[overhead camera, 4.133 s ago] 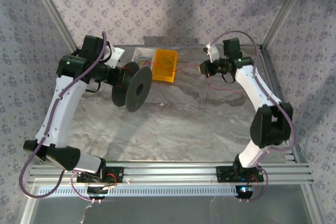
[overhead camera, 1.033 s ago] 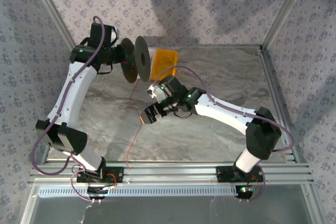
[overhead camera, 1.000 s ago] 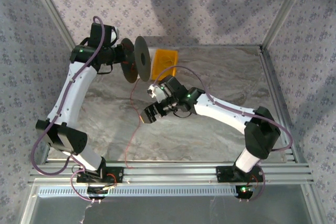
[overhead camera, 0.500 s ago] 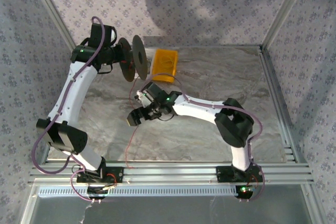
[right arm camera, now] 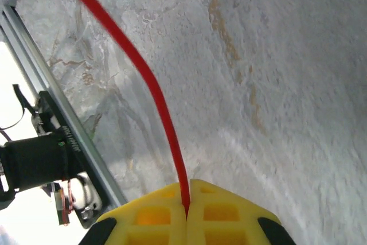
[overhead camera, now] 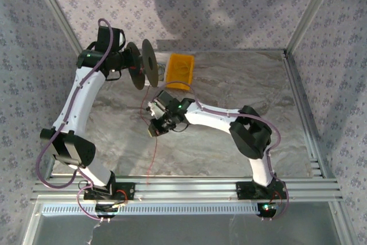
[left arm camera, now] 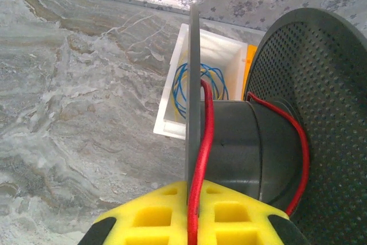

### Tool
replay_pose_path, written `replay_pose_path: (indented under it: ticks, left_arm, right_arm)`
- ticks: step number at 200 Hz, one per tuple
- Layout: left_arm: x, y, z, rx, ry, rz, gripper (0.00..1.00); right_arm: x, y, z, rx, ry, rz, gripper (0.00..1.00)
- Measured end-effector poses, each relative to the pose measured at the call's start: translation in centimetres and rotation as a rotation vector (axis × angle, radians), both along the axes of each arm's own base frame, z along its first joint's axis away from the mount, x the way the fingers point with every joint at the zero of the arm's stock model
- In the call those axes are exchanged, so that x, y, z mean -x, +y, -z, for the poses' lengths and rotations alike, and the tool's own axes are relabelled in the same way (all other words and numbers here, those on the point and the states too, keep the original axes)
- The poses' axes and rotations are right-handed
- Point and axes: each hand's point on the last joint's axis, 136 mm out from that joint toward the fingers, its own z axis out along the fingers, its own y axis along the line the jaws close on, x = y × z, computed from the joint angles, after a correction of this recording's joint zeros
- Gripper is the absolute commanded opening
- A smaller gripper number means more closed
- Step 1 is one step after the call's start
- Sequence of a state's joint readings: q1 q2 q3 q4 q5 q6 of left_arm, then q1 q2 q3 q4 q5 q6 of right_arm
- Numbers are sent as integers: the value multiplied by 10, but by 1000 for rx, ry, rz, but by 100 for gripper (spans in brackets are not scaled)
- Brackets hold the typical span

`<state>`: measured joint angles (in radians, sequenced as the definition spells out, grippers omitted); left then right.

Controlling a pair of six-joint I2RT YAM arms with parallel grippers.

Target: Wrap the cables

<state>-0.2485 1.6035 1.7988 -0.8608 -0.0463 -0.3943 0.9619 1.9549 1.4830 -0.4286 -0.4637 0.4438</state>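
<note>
Right end effector (right arm camera: 186, 202): you had it clamped on the red wire (right arm camera: 153, 87).
Left end effector (left arm camera: 192, 222): clamped on the spool (left arm camera: 252, 136) flange.
Wire: ran from the spool, beyond and left of your right end effector, through it toward the worktop (overhead camera: 241, 84) near edge.
</note>
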Motion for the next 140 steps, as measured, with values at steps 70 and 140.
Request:
replay_pose_path:
  ticks: [70, 140]
  left_arm:
    - [1, 2, 28, -67, 50, 18, 0]
    - [29, -40, 66, -287, 142, 257, 0]
  right_arm:
    - [-3, -23, -139, -147, -205, -93, 0]
    - [-101, -66, -273, -255, -497, -24, 0]
